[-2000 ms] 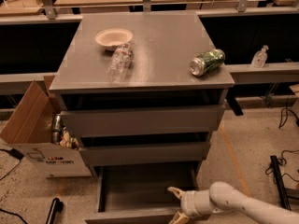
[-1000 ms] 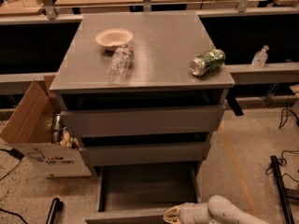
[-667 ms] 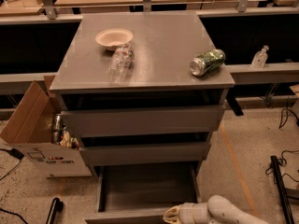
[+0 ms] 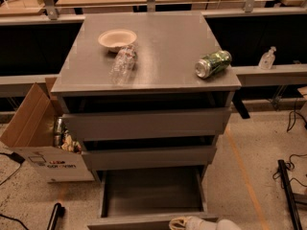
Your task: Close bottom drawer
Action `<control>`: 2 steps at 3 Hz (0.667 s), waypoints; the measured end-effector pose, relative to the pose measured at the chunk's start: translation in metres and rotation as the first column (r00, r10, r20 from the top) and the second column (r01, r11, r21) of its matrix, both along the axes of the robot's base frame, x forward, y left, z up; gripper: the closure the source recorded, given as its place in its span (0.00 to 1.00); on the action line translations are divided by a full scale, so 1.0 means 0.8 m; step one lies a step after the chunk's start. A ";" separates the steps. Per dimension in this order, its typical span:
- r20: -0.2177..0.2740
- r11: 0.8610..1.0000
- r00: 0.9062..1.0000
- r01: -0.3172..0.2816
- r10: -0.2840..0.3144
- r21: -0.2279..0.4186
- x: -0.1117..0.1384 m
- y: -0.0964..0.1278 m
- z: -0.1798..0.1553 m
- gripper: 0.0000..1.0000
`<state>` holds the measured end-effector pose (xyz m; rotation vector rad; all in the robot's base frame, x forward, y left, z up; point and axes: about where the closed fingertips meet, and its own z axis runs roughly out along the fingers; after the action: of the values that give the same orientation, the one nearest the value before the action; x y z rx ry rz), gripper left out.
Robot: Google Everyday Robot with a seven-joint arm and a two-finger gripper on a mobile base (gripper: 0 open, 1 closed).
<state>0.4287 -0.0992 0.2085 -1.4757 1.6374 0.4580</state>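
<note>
— What's around the desk?

— On its top I see a paper bowl near the back left corner, a clear plastic bottle lying just in front of it, and a green can on its side at the right edge. An open cardboard box stands on the floor against the left side. Nothing sits in the drawer's path.

— And the bottom drawer?

— Pulled well out below the desk's front edge, with its grey inside bare. The top drawer and the middle drawer above it stand slightly out.

— Where is the gripper?

— At the front panel, toward its right end. Two seconds ago it hung higher, over the drawer's right front corner. The drawer is as far out as before.

— Is it clamped or released?

— Clamped. The frame's bottom edge cuts off part of the gripper and most of the arm, and also the lower part of the front panel.
</note>
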 end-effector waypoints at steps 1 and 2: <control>0.023 1.000 1.000 0.005 -0.006 0.005 -0.003 -0.004 -0.018 1.00; -0.015 1.000 1.000 0.005 -0.005 0.014 -0.002 -0.007 -0.044 1.00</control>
<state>0.4268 -0.1046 0.1730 -1.4611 1.6456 0.4776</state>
